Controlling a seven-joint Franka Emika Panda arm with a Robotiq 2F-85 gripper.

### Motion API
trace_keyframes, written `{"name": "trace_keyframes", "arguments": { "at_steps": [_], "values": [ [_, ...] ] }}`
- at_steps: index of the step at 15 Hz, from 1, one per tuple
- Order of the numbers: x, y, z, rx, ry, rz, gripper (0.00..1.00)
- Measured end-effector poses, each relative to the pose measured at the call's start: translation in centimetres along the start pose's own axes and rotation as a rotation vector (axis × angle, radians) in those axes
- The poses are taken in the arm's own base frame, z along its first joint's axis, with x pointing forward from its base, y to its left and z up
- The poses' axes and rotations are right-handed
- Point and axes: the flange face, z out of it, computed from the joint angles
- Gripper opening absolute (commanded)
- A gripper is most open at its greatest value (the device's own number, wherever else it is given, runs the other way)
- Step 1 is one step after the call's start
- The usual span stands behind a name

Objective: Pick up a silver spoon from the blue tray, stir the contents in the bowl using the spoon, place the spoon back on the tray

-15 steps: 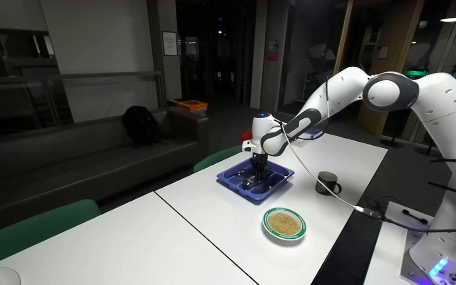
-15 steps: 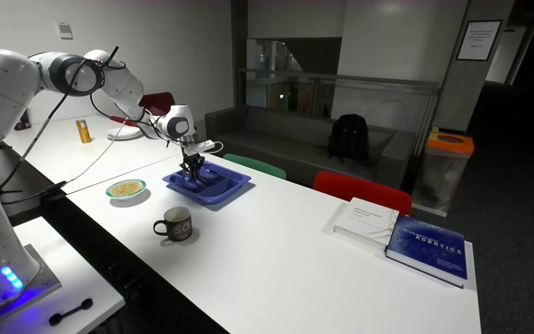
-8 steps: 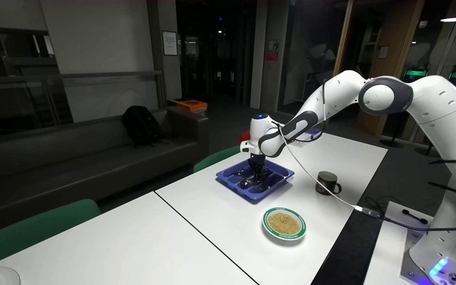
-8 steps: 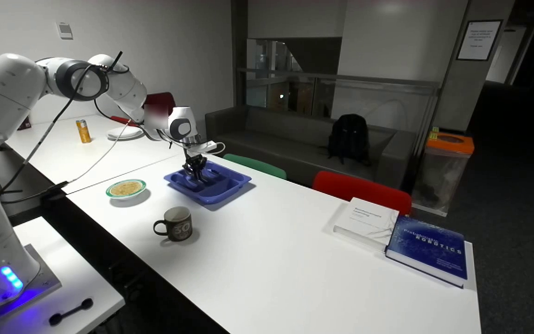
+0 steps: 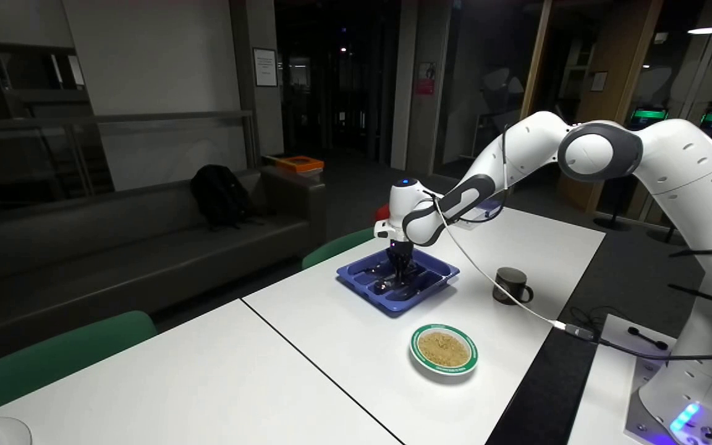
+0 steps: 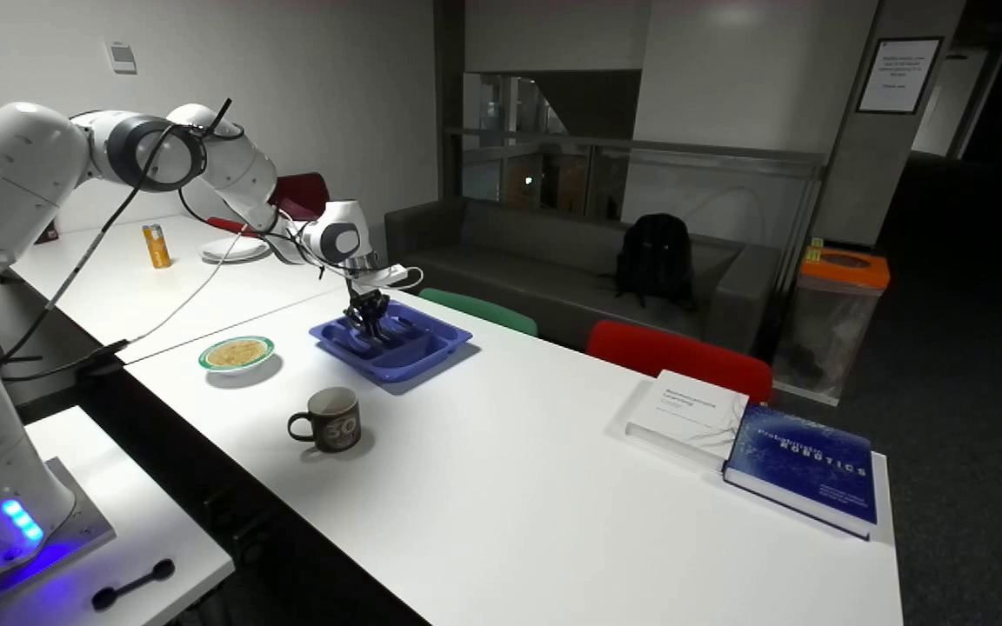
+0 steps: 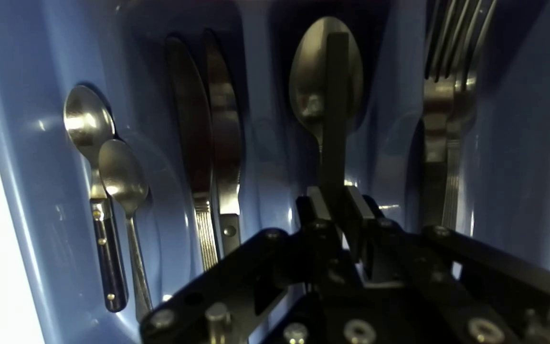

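Wrist view: my gripper (image 7: 338, 200) points into the blue tray (image 7: 523, 143), its fingertips (image 7: 319, 204) drawn together to a narrow gap. A dark bar (image 7: 334, 129) runs between them and covers part of the large silver spoon (image 7: 306, 86), which lies in a middle compartment; whether I grip the bar, the spoon or neither, I cannot tell. Knives (image 7: 194, 114) lie in the next compartment, forks (image 7: 439, 98) on the spoon's other side, two small spoons (image 7: 86, 119) along one edge. In both exterior views the tray sits near the white table's (image 6: 553, 487) edge by the green chair (image 6: 479, 311); the bowl (image 5: 445, 370), with its flat tan contents (image 5: 444, 350), and the dark mug (image 6: 336, 426) stand nearer the opposite edge, apart from the tray.
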Motion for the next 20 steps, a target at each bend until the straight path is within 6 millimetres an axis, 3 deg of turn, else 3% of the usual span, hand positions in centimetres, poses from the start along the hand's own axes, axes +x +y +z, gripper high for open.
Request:
{"name": "trace_keyframes", "arguments": {
  "at_steps": [1,2,10,13,16,18,20],
  "values": [
    [0.0,0.0,0.0,0.0,0.0,0.0,0.38],
    [0.0,0.0,0.0,0.002,-0.001,0.0,0.39],
    [0.4,-0.3,0.1,0.027,-0.014,-0.009,0.99],
    [1.3,-0.3,-0.7,0.016,-0.015,-0.019,1.0],
    [2.8,-0.6,-2.8,-0.018,-0.03,-0.019,1.0],
    [4.0,-1.7,-5.0,-0.026,-0.049,-0.003,1.0],
    [5.2,-4.1,-7.1,0.006,-0.078,0.014,1.0]
  ]
}}
